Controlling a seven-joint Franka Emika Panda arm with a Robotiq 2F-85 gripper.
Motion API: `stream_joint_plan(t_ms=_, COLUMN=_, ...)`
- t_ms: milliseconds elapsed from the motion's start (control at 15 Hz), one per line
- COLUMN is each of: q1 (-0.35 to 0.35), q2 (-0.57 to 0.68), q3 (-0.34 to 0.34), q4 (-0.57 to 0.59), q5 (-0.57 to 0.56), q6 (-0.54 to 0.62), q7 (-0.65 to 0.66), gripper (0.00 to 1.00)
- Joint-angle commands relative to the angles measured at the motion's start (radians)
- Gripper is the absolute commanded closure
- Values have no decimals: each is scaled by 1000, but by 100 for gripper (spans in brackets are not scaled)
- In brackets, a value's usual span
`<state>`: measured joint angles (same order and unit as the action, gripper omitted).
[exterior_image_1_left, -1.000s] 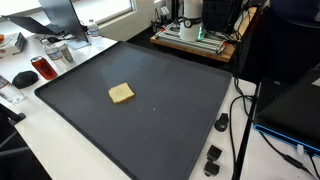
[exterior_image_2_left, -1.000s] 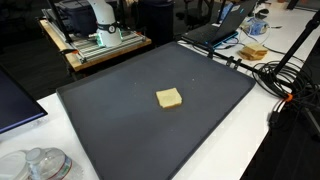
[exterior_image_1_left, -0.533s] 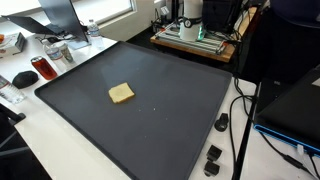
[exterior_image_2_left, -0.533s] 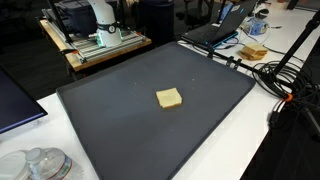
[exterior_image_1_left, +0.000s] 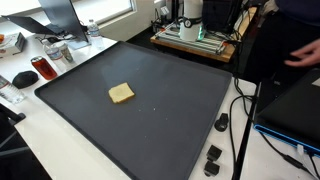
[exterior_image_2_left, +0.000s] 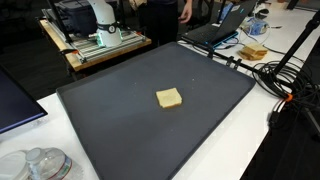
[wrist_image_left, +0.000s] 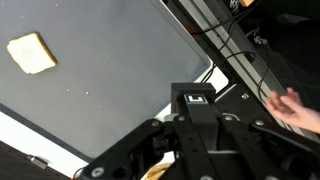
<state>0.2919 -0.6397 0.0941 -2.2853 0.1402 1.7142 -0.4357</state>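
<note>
The bread slice lies flat at the upper left of the wrist view, well apart from the end effector, which most likely holds something. The end effector's dark body shows along the bottom edge, and it is nearly closed. The slice is close to square. Its slightly longer side runs roughly top to bottom in the wrist view, slanting down to the right. In both exterior views the slice sits alone near the middle of a black mat that covers much of the white table. A person's hand shows beyond the mat's edge in the wrist view. In an exterior view, cables and a laptop lie beside the mat.
</note>
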Motion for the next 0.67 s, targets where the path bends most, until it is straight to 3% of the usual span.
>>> stream_joint_plan(t_ms=0, q1=-79, q2=31, q3=-66, q4=36, q5=-46, q6=-22, q7=37, gripper=95)
stream_joint_plan(t_ms=333, q1=-196, q2=138, q3=-136, q4=110, q5=-90, q6=14, q7=103, gripper=95)
stream_joint_plan(t_ms=600, q1=-231, q2=290, q3=-108, q4=216, q5=-115, q6=52, q7=192, gripper=95)
